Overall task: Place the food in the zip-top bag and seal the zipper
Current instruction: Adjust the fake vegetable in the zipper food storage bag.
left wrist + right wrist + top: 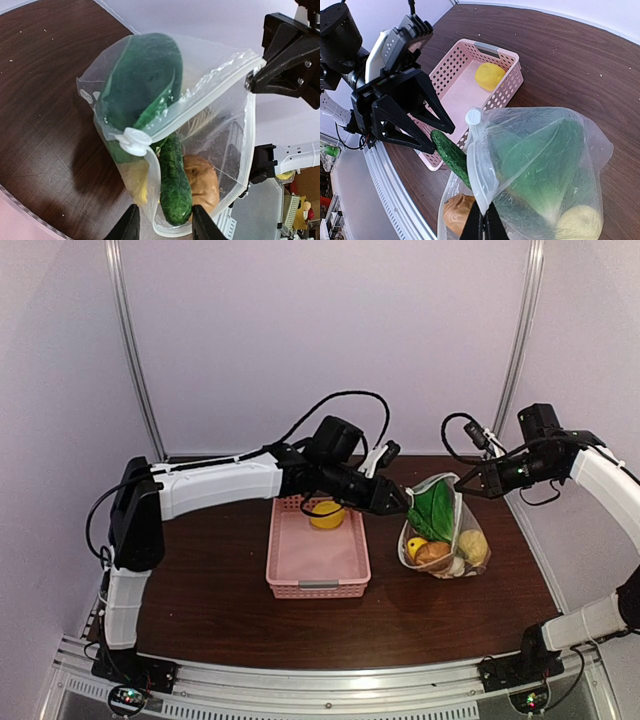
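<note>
The clear zip-top bag (447, 540) stands on the table right of the basket, mouth up. My right gripper (481, 225) is shut on its mouth edge by the zipper (475, 150) and holds it open; it also shows in the top view (468, 480). My left gripper (162, 227) is open at the mouth, jaws either side of the long green cucumber (175, 180), which points down into the bag. Inside lie a green leafy vegetable (140, 80), a brown round piece (202, 180) and yellow pieces (472, 545). One yellow lemon (327, 516) sits in the basket.
The pink lattice basket (318, 588) stands left of the bag, under my left arm. A white zipper slider (134, 140) sits at the left end of the bag mouth. The table's right edge (530, 550) is close beside the bag.
</note>
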`<state>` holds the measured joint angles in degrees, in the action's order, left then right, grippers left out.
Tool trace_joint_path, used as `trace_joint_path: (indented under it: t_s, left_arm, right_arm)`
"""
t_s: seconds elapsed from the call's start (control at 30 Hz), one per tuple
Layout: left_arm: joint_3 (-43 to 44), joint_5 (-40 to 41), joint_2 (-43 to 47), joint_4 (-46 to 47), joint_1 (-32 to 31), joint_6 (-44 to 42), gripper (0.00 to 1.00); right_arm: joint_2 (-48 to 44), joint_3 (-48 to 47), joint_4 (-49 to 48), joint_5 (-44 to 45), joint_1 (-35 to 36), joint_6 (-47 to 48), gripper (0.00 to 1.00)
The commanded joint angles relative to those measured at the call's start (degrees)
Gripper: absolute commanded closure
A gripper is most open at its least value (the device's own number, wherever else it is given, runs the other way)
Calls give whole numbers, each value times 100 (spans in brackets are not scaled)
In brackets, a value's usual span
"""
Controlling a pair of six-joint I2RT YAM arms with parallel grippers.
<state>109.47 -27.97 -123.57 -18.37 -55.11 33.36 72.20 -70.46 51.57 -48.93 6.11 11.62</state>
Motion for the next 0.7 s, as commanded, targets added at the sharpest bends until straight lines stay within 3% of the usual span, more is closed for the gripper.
trace_joint_path:
  t_s: [0.0,0.2,0.43,0.67]
  left_arm:
    - [242,-105,-118,-69,-17,-50,61]
    - [281,-207,-214,130,-23,-22,73]
    - [362,-380,-283,285,-52,-78,98]
    - [32,-368,153,971,-252,-444,100]
  right_arm:
    - [-136,74,-82,129,39,-10,100]
    - [-154,115,-128,139,46,-29,100]
    - [-189,161,-156,202,48,-28,100]
    - [-248,146,-102,218,69,-10,100]
